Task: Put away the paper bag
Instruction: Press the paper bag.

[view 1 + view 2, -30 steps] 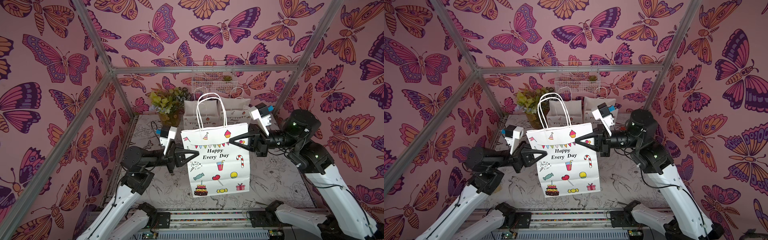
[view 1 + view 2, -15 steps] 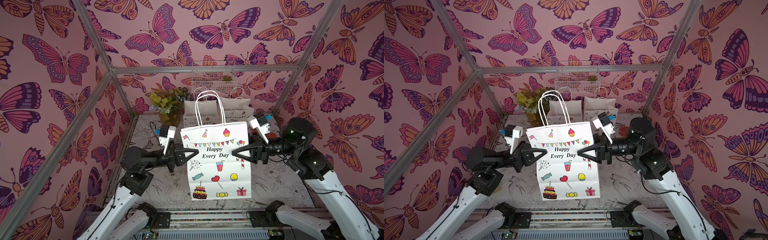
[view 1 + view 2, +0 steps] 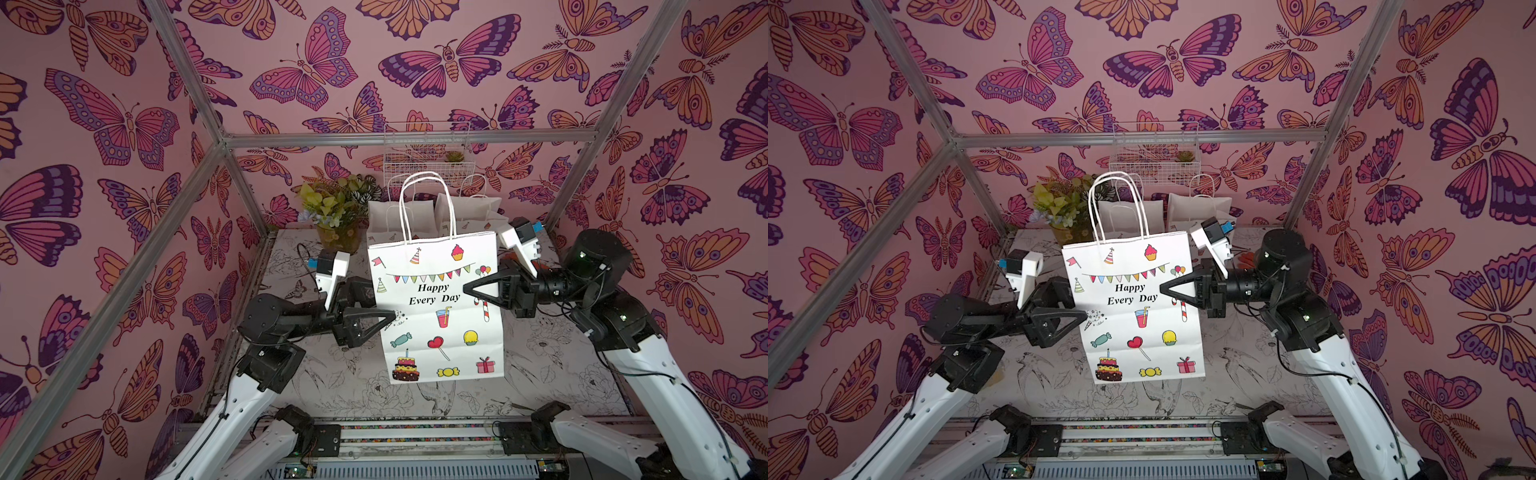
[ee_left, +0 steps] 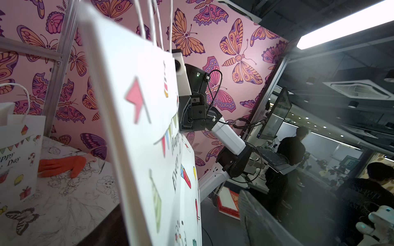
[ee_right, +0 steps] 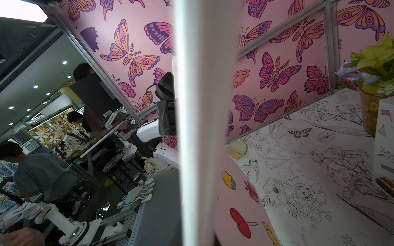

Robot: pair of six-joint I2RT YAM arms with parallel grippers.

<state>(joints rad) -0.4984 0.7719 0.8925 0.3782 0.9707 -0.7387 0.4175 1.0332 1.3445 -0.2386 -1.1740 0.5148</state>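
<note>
R gripper tight on paper bag edge (L gripper agape)

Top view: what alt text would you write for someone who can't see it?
A white paper bag printed "Happy Every Day" hangs upright above the table, pinched at one edge by the shut jaws of the right arm. The jaws of the left arm stand open around the opposite edge.
</note>
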